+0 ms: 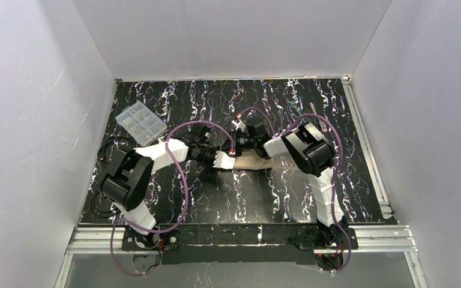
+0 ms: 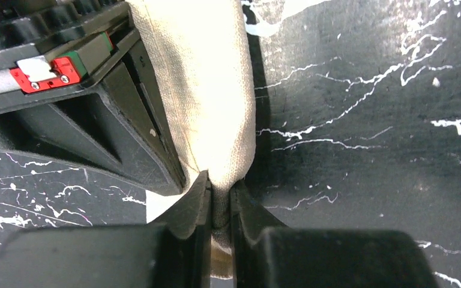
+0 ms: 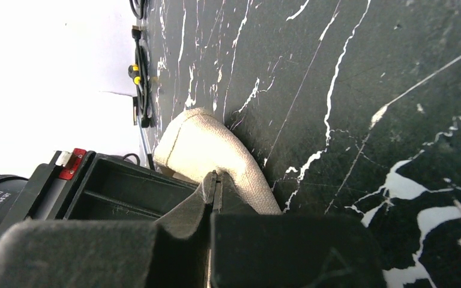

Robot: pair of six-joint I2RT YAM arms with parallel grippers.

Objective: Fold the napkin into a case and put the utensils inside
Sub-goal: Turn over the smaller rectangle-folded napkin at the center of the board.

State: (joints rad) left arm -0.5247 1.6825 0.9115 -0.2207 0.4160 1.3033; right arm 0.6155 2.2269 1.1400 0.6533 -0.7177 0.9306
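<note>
Napkin (image 2: 210, 90) was my worry. It was bunched into a narrow roll between the two claws, and each had only a thin edge of cloth. If I drew the arms apart too briskly, I judged it could slide out of either pinch. The claws also sat almost against one another, so a careless sideways correction could knock one housing into the other. An uneven pull would likely skew the fold and spoil the case before it took shape.

The left claw (image 2: 221, 195) was closed down to a slit, nipping a fold at the end of the roll. The right claw (image 3: 216, 180) was fully closed as well, with tan fabric caught at its tips. How deep the cloth ran between them I could not tell.

Further out, the napkin sat about the middle of the counter (image 1: 246, 204). From above, only a small tan patch of it showed between the two claws. A clear plastic box (image 1: 141, 123) lay toward the far left corner, well apart from the cloth. I could not make out the utensils with any certainty in these views.
</note>
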